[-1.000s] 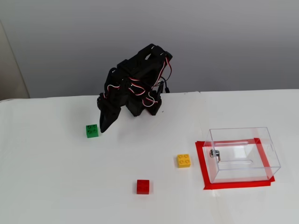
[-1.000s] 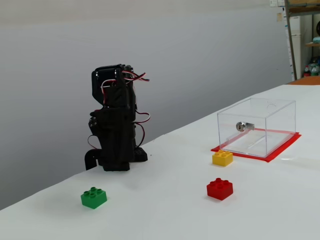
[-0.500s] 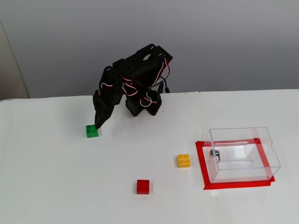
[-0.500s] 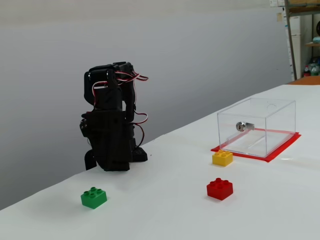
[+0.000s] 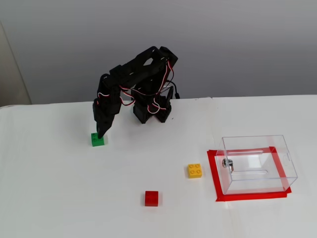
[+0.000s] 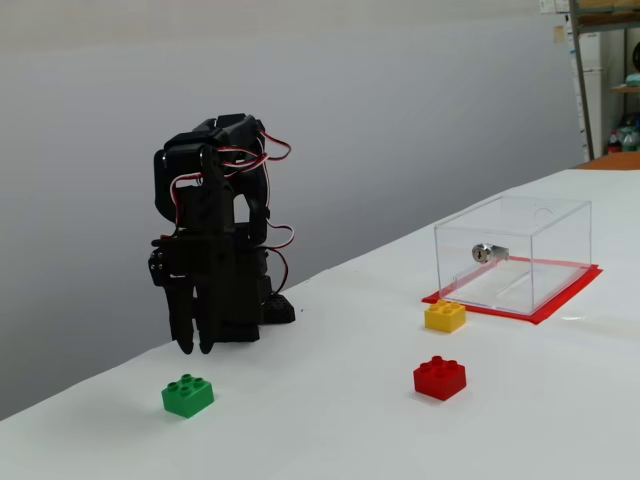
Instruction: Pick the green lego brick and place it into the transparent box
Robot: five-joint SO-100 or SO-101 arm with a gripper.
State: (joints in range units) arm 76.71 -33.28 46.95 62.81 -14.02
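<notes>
The green lego brick (image 5: 97, 140) lies on the white table at the left; it also shows in the other fixed view (image 6: 188, 395). My black gripper (image 5: 101, 133) points straight down just above and behind the brick, not touching it. In the side-on fixed view the gripper (image 6: 195, 347) hangs a little above the table with its two fingers slightly apart and nothing between them. The transparent box (image 5: 255, 144) stands at the right on a red tape frame, open on top, with a small metal knob (image 5: 228, 163) on its left wall. The box (image 6: 520, 250) looks empty.
A yellow brick (image 5: 194, 170) lies just left of the box, and a red brick (image 5: 151, 198) lies nearer the front middle. The red tape frame (image 5: 213, 173) marks the box's place. The arm's base (image 5: 151, 111) stands at the back of the table.
</notes>
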